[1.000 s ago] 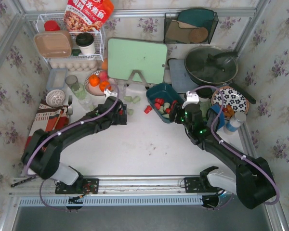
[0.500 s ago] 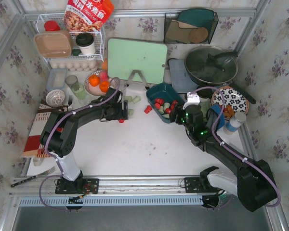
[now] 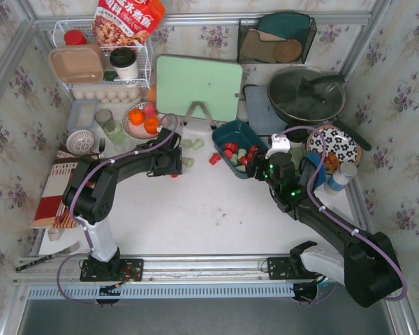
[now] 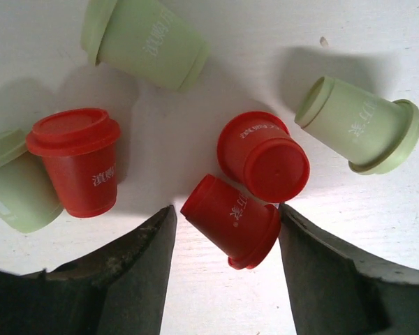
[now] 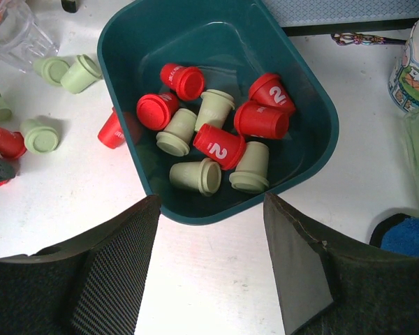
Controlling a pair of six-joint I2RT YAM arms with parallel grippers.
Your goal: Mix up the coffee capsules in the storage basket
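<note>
The dark teal storage basket (image 3: 222, 130) stands right of the table's middle and holds several red and pale green coffee capsules (image 5: 218, 145). More capsules lie loose on the white table to its left (image 3: 190, 144). My left gripper (image 3: 173, 165) is low over these, open, with a red capsule (image 4: 231, 220) lying on its side between the jaws. Two other red capsules (image 4: 75, 160) and three green ones (image 4: 356, 124) lie around it. My right gripper (image 5: 211, 202) is open and empty, just at the near rim of the basket (image 5: 314, 150).
Clear glasses (image 3: 105, 118) and a plate of oranges (image 3: 141, 118) stand behind the left gripper. A green cutting board (image 3: 199, 87), a lidded pan (image 3: 306, 94) and a patterned plate (image 3: 335, 144) lie behind and right of the basket. A blue cloth (image 5: 409, 237) is at the right.
The left arm has folded in and its gripper has moved a little farther toward the loose capsules. The right arm has hardly moved.
</note>
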